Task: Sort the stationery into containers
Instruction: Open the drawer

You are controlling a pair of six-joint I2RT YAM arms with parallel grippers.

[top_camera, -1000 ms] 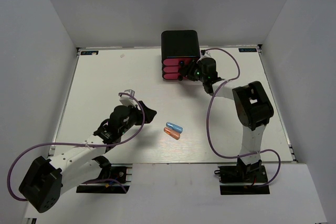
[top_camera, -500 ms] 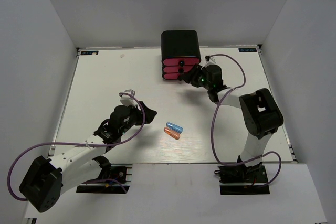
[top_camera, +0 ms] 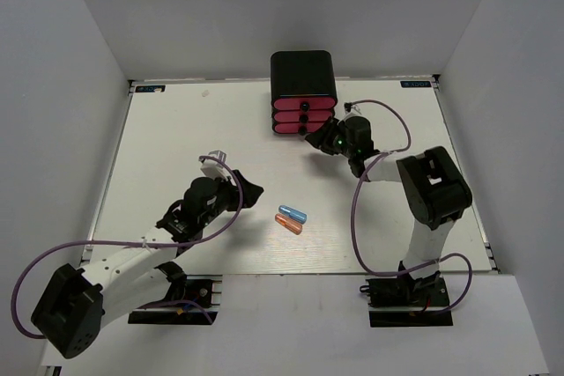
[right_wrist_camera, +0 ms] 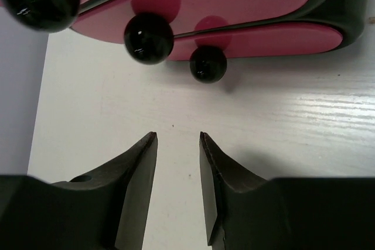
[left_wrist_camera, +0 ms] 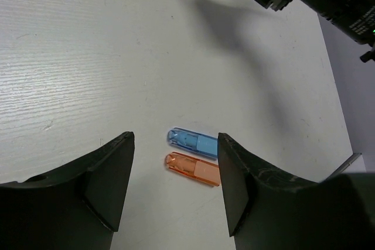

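Room: plain pale grey walls box in your desk on its left, far and right sides.
Surface: your white table (top_camera: 176, 129) is matte, and close up it shows fine, straight grain lines and a few small specks.
Cabinet: a small black cabinet (top_camera: 302, 72) with rounded corners and a smooth shell stands at the middle of the far edge.
Drawers: three glossy pink drawers (top_camera: 301, 116) are stacked in its front, and their fronts are long ovals in the right wrist view.
Knobs: each drawer carries one shiny black round knob (right_wrist_camera: 148, 37).
Blue capsule: a short, translucent blue capsule (top_camera: 293, 214) with rounded ends lies near the desk's centre, a little toward the near edge.
Orange capsule: a translucent orange capsule (top_camera: 288, 224) of the same shape lies parallel and just beside the blue one, on its near side.
Left gripper: your left gripper (top_camera: 236, 173) sits left of the capsules with its dark fingers spread wide and nothing between them. Both capsules show through the gap in its wrist view.
Right gripper: your right gripper (top_camera: 317, 136) points at the drawer fronts just short of the lowest knob. Its jaws are parted by a narrow gap and grip nothing.
Cables: a purple cable (top_camera: 357, 209) loops along each arm.
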